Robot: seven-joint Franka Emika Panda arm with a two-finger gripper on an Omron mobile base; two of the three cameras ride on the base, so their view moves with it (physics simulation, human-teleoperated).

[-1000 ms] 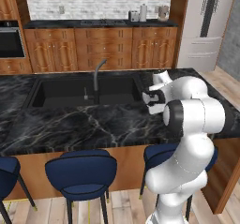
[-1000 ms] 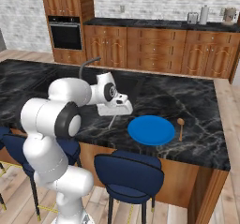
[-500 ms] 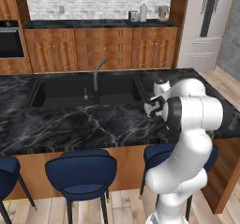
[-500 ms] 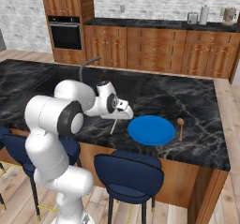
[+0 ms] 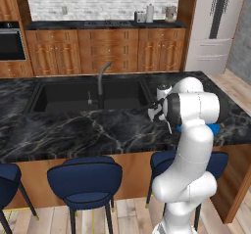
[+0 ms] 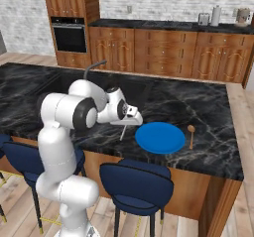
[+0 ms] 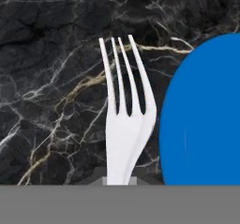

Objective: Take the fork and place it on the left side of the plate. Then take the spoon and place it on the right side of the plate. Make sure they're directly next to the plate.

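- At the center of the hand view, my gripper clenches the fork, tines up beside the plate
- At right in the right base view, a wooden spoon; the left base view hides most of the plate behind my arm

Faucet over sink; blue stools.

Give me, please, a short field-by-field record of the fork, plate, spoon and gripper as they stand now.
gripper: shut on the fork, above the counter left of the plate
fork: held, tines pointing forward beside the plate's left edge
plate: blue, flat on the black marble counter
spoon: lying on the counter just right of the plate
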